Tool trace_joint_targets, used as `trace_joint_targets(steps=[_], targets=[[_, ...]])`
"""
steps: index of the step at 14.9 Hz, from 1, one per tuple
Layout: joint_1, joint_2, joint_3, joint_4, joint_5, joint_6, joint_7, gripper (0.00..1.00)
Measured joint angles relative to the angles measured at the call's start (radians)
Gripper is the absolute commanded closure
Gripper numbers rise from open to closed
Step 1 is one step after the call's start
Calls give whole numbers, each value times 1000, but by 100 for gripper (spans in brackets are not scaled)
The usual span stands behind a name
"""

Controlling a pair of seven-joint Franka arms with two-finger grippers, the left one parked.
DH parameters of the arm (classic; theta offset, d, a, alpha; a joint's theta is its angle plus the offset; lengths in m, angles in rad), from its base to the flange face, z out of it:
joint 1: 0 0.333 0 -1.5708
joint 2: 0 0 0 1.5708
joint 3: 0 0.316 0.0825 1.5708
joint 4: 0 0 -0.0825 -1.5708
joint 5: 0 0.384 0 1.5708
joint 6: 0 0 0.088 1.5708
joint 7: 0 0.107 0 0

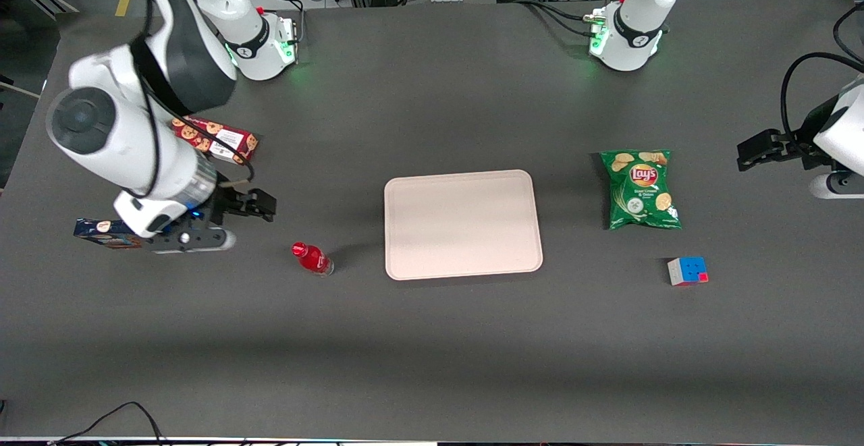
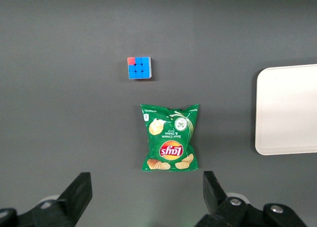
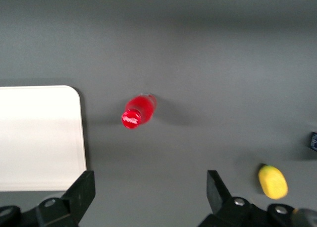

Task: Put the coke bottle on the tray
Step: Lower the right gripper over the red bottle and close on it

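Observation:
The coke bottle [image 1: 312,258] stands on the dark table, red cap up, a short way from the tray's edge toward the working arm's end. The pale pink-beige tray [image 1: 462,223] lies flat at the table's middle with nothing on it. My right gripper [image 1: 264,204] is open and holds nothing. It hovers above the table, a little farther from the front camera than the bottle and apart from it. The right wrist view shows the bottle [image 3: 137,111] from above, the tray's corner [image 3: 39,138] beside it, and the gripper [image 3: 148,192] with its jaws wide apart.
A red cookie box [image 1: 216,138] and a dark blue box [image 1: 108,232] lie near the working arm. A yellow lemon-like thing [image 3: 272,181] lies near one fingertip. A green chips bag [image 1: 641,189] and a colour cube [image 1: 688,271] lie toward the parked arm's end.

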Motion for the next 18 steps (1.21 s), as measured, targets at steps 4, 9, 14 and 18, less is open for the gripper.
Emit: trace_joint_targets(steps=[4, 9, 14, 18], targets=[[17, 89, 0, 0, -17, 100, 26, 0], [37, 188, 0, 1, -58, 148, 57, 0], [54, 208, 2, -54, -61, 228, 68, 0], [53, 210, 2, -73, -72, 253, 68, 0]])
